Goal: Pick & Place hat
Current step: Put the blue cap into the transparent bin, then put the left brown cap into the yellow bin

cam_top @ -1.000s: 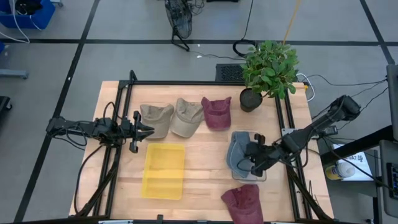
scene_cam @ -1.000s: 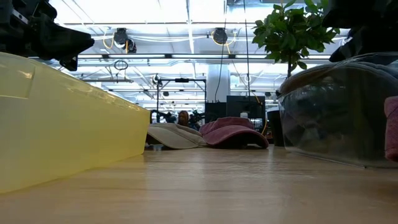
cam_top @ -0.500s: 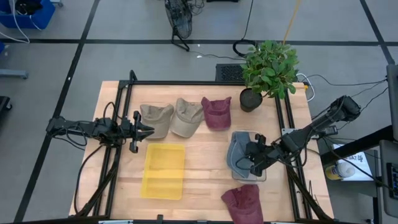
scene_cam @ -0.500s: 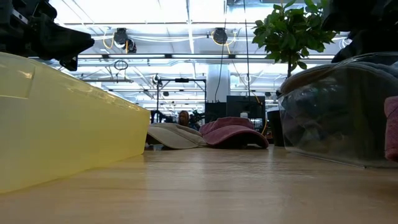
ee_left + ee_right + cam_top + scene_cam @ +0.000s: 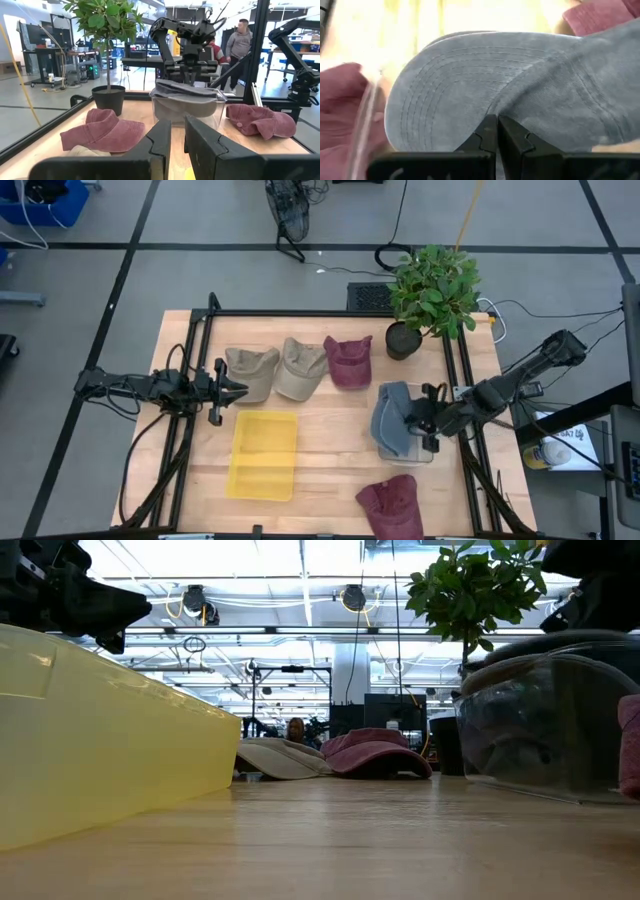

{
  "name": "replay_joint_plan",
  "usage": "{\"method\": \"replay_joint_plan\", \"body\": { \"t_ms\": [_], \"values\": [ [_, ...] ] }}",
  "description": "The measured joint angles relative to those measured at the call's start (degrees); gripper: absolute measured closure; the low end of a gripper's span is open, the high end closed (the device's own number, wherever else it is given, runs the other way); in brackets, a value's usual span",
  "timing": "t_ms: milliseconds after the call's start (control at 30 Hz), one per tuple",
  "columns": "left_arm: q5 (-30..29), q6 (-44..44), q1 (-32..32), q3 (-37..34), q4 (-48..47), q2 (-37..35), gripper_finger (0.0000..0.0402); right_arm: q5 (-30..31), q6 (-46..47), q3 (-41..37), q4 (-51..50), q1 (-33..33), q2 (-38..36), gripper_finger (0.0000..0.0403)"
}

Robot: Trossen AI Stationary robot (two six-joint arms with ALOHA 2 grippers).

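my right gripper (image 5: 424, 418): pinching grey hat (image 5: 392, 418) over clear bin (image 5: 428, 454) | my left gripper (image 5: 238, 389): narrow, empty, beside tan hat (image 5: 253, 370)

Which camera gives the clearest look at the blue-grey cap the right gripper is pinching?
The right wrist view: the blue-grey cap fills it, brim stitching plain, right gripper shut on its fabric. The high view shows it over the clear bin. The left wrist view sees it from afar. The low view shows it only dimly through the bin wall.

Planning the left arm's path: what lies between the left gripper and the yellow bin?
Only bare wooden table, as the high view shows. The left gripper hovers beside the tan cap, with nothing between it and the yellow bin.
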Motion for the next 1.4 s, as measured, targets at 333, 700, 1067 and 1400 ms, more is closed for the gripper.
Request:
{"method": "replay_joint_plan", "body": {
  "t_ms": [333, 700, 1067, 1400],
  "values": [
    [-1.05, 0.02, 0.01, 0.00, -0.11, 0.00, 0.0341, -2.65, -0.06, 0.14, 0.30, 0.00, -3.30, 0.0401],
    [-1.05, 0.03, 0.00, 0.00, -0.10, 0.00, 0.0341, -2.14, 0.66, 0.29, -1.15, 0.00, 4.29, 0.0346],
    [-1.05, 0.04, 0.01, 0.00, -0.18, 0.00, 0.0341, -3.76, 0.14, 1.60, -0.51, 0.00, 2.73, 0.0199],
    [-1.03, 0.04, 0.01, 0.00, -0.20, 0.00, 0.0341, -3.92, -7.79, 5.38, -0.55, 0.00, -4.80, 0.0177]
  ]
}}
